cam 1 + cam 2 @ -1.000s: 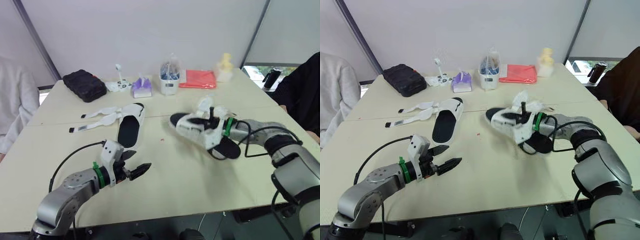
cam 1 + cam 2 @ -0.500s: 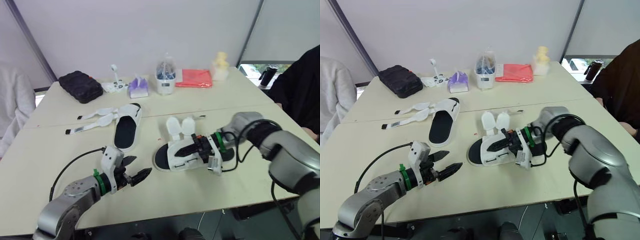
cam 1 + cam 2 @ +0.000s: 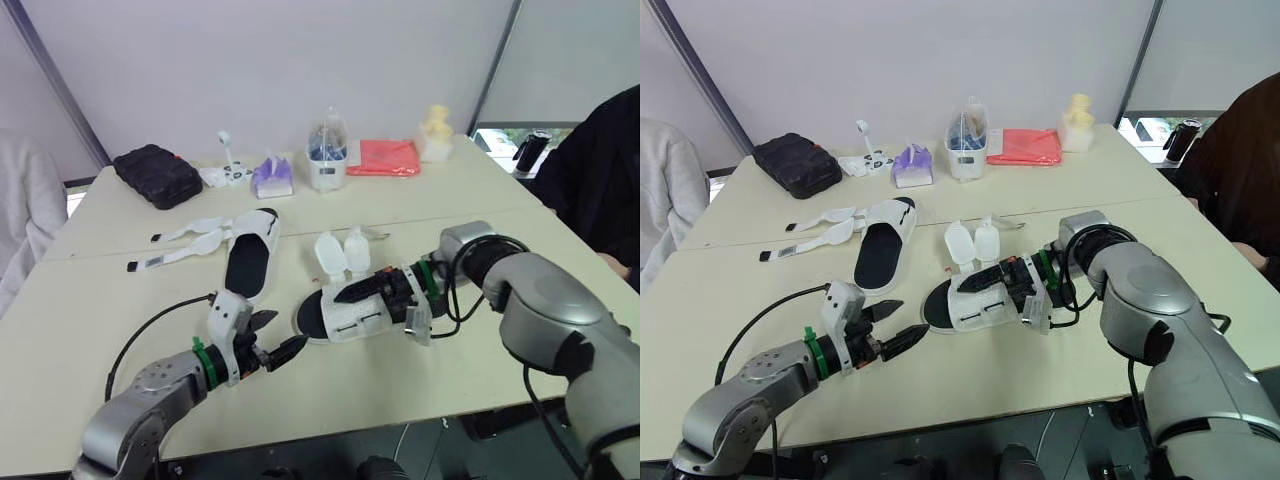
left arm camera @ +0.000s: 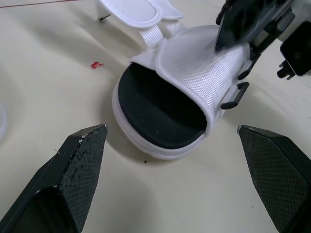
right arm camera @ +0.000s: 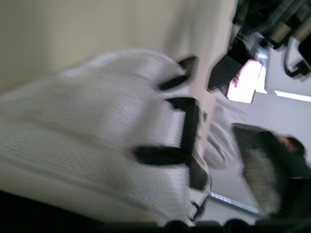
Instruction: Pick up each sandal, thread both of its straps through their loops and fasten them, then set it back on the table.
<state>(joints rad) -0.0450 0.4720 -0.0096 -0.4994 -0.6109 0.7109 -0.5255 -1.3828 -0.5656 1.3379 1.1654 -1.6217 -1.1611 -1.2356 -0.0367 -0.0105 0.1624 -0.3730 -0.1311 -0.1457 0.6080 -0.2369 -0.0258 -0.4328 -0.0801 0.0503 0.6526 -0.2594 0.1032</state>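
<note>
Sandal (image 3: 352, 320), being released by right gripper, now nearer wide-spread left gripper (image 3: 283, 332).

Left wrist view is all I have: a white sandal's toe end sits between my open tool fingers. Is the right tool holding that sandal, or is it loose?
Observer: The right tool is letting go of the near sandal, across its white upper. The sole appears to rest on the table.
Operator: Where is the other sandal?
Observer: The second sandal lies farther back, beyond the left tool and apart from the near one.
Operator: Is that one fastened?
Observer: No. Its straps lie flat and unthreaded, spread across the table toward the robot's left.
</note>
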